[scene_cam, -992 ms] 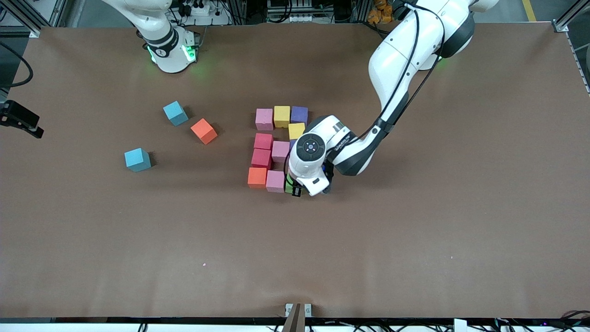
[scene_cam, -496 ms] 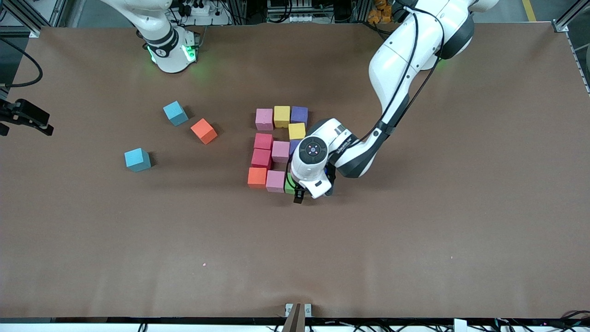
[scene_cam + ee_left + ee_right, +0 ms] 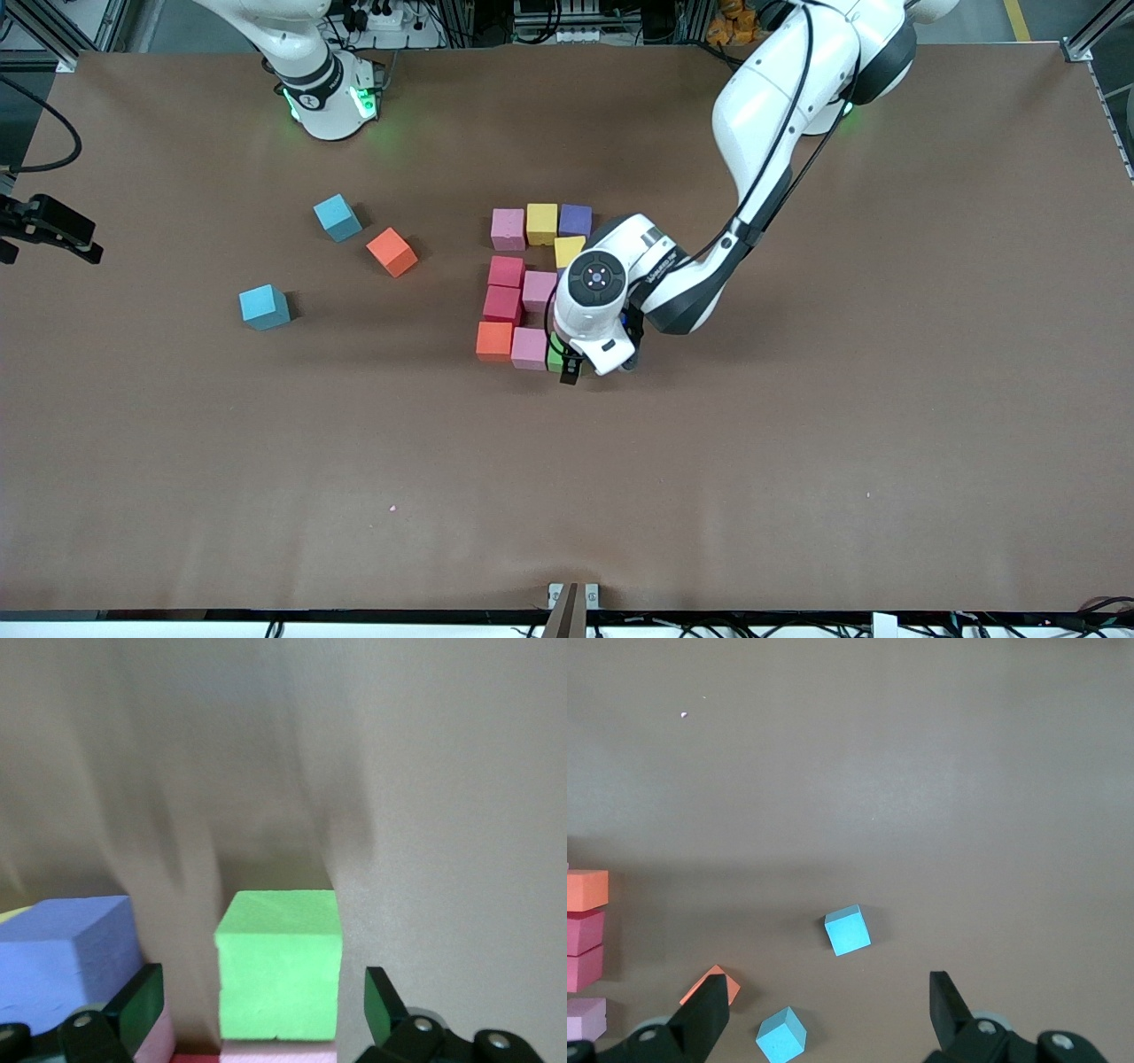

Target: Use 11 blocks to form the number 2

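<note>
Matt foam-like green block (image 3: 278,964), matt brown table (image 3: 797,443), glossy white plastic arms (image 3: 762,115)

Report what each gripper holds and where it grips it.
Nothing is held. The left gripper is open, its fingers apart on either side of the green block. The right gripper is open over bare table.

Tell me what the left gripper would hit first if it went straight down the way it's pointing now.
Most likely the green block: the left gripper hangs open right over it, fingers either side, so they might straddle it.
</note>
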Motion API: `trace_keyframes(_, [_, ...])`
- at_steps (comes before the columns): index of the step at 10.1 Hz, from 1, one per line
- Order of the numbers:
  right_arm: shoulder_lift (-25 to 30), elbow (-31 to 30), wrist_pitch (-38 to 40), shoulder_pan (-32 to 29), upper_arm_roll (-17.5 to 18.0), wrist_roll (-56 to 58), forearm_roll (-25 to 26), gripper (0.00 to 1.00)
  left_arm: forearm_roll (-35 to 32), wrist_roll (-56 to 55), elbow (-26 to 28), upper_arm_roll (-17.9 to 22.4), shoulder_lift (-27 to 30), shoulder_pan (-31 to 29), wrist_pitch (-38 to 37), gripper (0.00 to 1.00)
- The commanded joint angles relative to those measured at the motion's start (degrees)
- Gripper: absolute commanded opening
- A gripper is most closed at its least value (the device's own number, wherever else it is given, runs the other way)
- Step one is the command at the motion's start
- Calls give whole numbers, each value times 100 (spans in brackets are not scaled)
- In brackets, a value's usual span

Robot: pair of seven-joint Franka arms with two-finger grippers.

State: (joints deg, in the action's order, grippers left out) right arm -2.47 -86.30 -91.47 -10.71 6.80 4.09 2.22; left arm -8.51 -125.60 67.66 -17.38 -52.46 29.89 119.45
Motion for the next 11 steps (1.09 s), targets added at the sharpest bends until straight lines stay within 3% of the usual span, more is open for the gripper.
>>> trace_keyframes(1, [-34, 60, -12, -46, -12, 13, -151, 100, 130, 210, 80, 24, 507, -297, -649, 100])
trace_keyframes(5, [-34, 78, -12, -28, -21, 21, -160, 100, 156, 1622, 168, 24, 1596, -1421, -1896, 100])
trace_keyframes(8, [-34, 78, -12, -11, -21, 30, -151, 100, 122, 3142, 203, 33, 2115, -2073, -2564, 100])
trace_keyframes(11, [-34, 87, -12, 25, -12, 30, -99, 100, 200, 5417, 1140, 15, 3054, -2793, -2866, 100])
